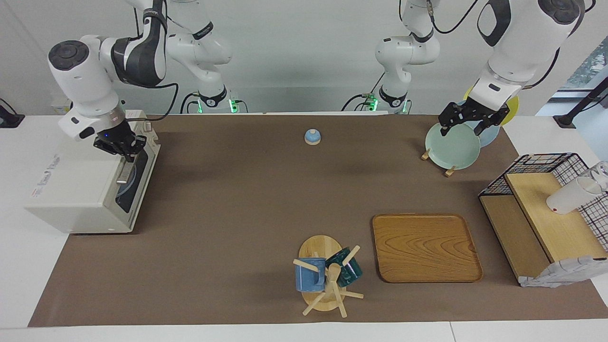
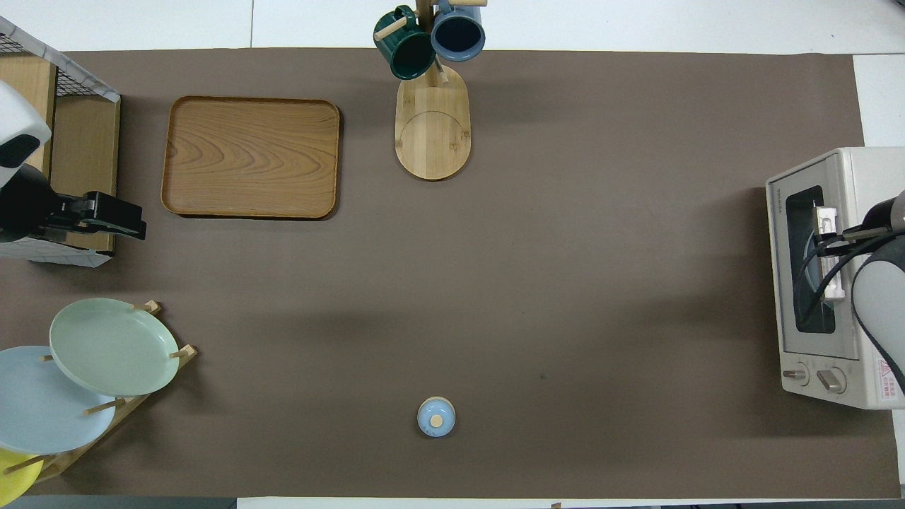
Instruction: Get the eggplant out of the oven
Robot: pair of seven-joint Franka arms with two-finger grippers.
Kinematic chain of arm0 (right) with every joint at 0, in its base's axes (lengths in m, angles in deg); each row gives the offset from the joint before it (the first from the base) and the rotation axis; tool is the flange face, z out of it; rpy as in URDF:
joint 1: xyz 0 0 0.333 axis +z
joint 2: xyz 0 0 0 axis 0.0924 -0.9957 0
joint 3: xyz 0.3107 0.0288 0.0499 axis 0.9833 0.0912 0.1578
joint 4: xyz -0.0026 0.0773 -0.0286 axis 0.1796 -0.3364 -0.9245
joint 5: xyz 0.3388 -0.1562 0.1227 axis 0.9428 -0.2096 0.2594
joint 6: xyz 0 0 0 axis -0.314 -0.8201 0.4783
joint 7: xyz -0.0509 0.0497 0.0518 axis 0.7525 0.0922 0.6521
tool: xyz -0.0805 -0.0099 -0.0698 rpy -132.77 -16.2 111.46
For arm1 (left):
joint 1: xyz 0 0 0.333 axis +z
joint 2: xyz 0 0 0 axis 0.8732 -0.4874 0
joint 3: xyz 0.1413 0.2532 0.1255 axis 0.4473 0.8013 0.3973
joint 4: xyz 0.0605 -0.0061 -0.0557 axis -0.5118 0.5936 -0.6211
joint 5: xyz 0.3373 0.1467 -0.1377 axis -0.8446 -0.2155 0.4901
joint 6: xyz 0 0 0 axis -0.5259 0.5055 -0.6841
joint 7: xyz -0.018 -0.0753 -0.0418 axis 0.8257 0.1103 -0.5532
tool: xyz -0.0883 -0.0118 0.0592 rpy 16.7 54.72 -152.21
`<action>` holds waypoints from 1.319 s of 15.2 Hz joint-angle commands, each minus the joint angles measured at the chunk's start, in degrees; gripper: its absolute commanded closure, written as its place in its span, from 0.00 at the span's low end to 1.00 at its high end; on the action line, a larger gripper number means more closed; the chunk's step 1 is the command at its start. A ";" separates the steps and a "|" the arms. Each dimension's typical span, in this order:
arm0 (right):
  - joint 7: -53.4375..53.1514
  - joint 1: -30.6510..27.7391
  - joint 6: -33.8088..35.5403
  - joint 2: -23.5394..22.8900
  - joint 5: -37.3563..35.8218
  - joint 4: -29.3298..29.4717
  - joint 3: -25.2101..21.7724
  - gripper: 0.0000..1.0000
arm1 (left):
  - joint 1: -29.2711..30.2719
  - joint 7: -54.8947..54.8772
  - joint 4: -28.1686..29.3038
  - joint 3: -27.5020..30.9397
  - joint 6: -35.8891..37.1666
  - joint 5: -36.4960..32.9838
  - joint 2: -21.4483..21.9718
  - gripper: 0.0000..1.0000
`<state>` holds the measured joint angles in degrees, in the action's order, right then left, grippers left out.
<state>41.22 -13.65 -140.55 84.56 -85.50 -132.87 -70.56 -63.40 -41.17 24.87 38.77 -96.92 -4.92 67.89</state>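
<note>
Off-white oven (image 1: 80, 190) with dark glass, brown mat (image 1: 247, 204), pale green plate (image 1: 451, 145), blue mug (image 1: 308, 275).

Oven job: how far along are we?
Nothing looks done: the boxy off-white toaster oven has its dark glass door shut, and no eggplant shows. In hand: the right tool, shut, sits at the top of the door above the silver bar handle. The left tool waits open between the tray and the plate rack. Left: open door, extract eggplant.
</note>
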 commanded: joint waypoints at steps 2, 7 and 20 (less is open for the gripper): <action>0.91 -0.44 -2.89 1.28 -2.80 -3.23 0.35 1.00 | 0.63 0.36 1.15 -0.22 -1.26 0.69 1.08 0.00; 0.38 -0.27 -7.11 1.19 -2.71 -6.57 0.44 1.00 | 0.55 0.36 1.15 -0.31 -2.57 0.77 1.07 0.00; -6.56 5.80 -18.17 -4.07 0.71 -9.91 0.62 1.00 | 0.55 0.01 1.24 -0.31 -4.60 0.77 0.90 0.00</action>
<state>34.94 -6.79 -151.88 83.85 -85.17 -141.39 -69.65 -63.40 -41.16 24.91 38.75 -100.32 -4.91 67.89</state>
